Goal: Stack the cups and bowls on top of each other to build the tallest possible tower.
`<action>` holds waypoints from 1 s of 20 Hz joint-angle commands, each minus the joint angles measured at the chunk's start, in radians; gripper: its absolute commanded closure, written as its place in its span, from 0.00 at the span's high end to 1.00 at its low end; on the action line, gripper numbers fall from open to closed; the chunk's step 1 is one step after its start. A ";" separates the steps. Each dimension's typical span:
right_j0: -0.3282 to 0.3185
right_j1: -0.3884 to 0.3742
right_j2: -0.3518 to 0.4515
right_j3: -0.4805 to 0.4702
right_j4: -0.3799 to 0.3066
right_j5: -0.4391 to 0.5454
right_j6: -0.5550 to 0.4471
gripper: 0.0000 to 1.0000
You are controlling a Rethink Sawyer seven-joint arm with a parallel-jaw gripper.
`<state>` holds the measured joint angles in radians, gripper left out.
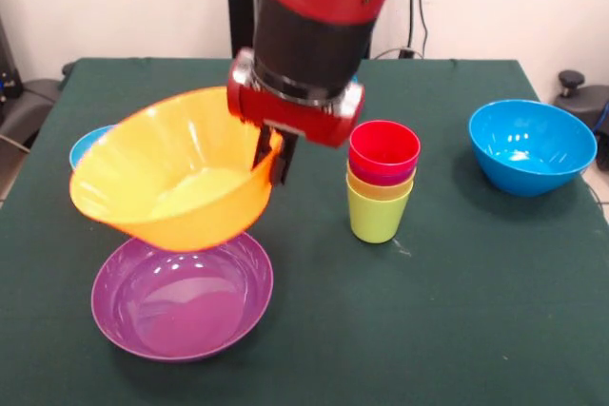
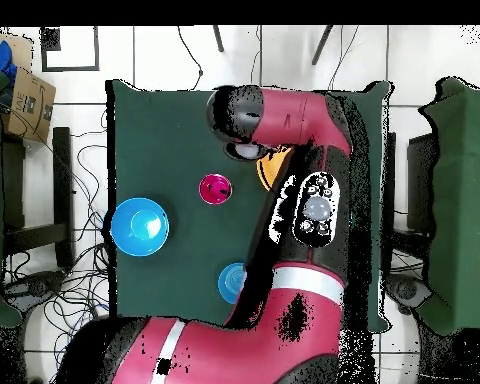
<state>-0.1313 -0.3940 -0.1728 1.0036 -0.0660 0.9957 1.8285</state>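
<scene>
Gripper (image 1: 273,154) clamped on yellow-orange bowl (image 1: 171,173) rim, bowl tilted, lifted above purple bowl (image 1: 181,297). Tower (image 1: 381,183) of 4 cups just beside, picture-right.

The stack of cups (image 1: 382,183) stands just picture-right of the gripper (image 1: 271,154) and blocks that side. The purple bowl (image 1: 182,294) lies below the lifted yellow-orange bowl (image 1: 176,168). Between the cups and the big blue bowl (image 1: 531,145) at far picture-right, the table (image 1: 447,311) is bare, and its near picture-right side too.
</scene>
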 commanded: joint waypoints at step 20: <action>0.153 -0.141 -0.061 0.127 0.058 0.225 0.268 0.00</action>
<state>-0.0337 -0.5075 -0.2561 1.0139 -0.0363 1.1020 1.8544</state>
